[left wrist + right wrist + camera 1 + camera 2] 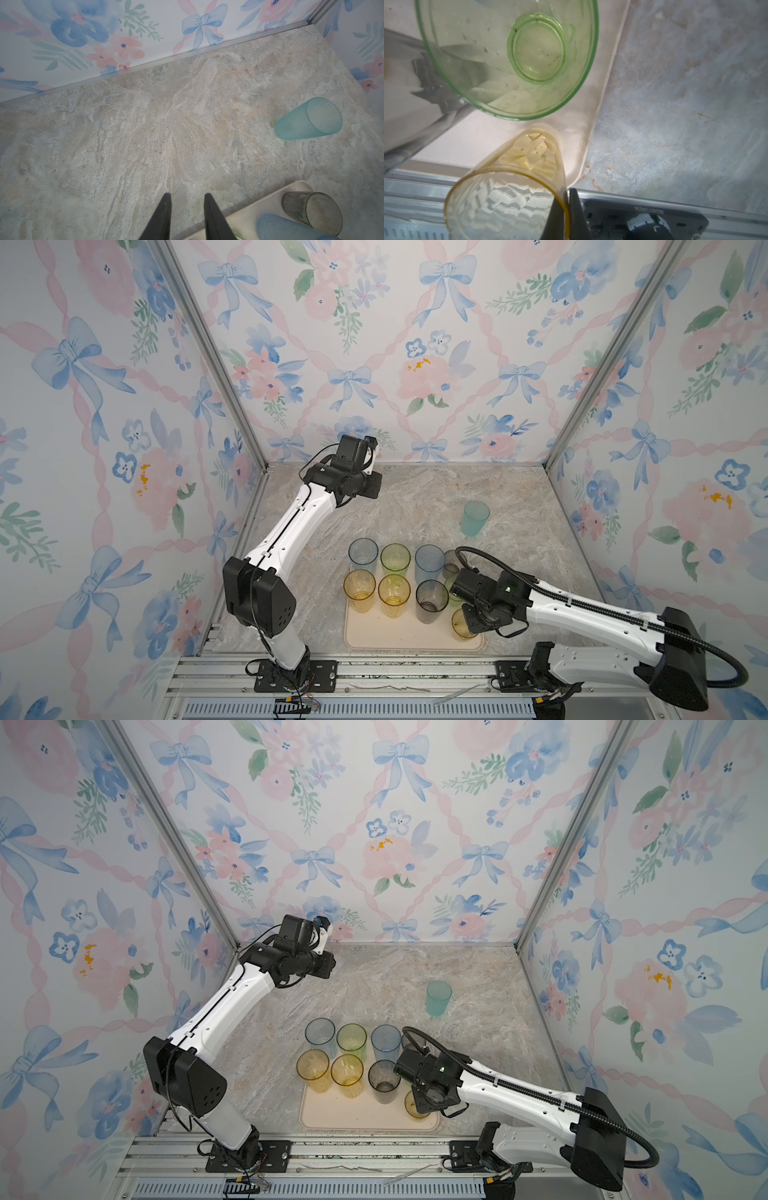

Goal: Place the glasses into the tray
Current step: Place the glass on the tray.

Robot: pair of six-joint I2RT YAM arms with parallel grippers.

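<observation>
In both top views the left arm (291,522) rises from its base at the lower left of the frame. It bends at a bulky black elbow and stretches its white forearm up toward the back wall. The wrist is held high at the upper left of the stone-patterned surface (415,506). The left wrist view shows the left claw (187,194) released. Its two black fingers (166,212) are a little apart with nothing between them, and they point down at bare surface.

The right arm (582,610) comes in from the lower right of the frame, its forearm lying low and nearly level. Its wrist is bent down over the right end of the tray (399,639). In the right wrist view the right claw (565,195) is clenched on the wall of a short amber glass (508,187), one finger inside the rim and one outside. In a top view that glass is at the tray's lower right corner. Whether its base rests on the tray I cannot tell.

The tray lies at lower centre of the frame, close to the front rail. Eight other glasses (359,589) stand upright in it in two rows, among them a tall blue glass (429,562) and a smoky grey glass (432,599). A short green glass (508,52) stands just beside the held amber one and is partly hidden under the right wrist from above. A tall teal glass (475,517) stands alone on the surface, to the upper right of the tray and well apart from it.
</observation>
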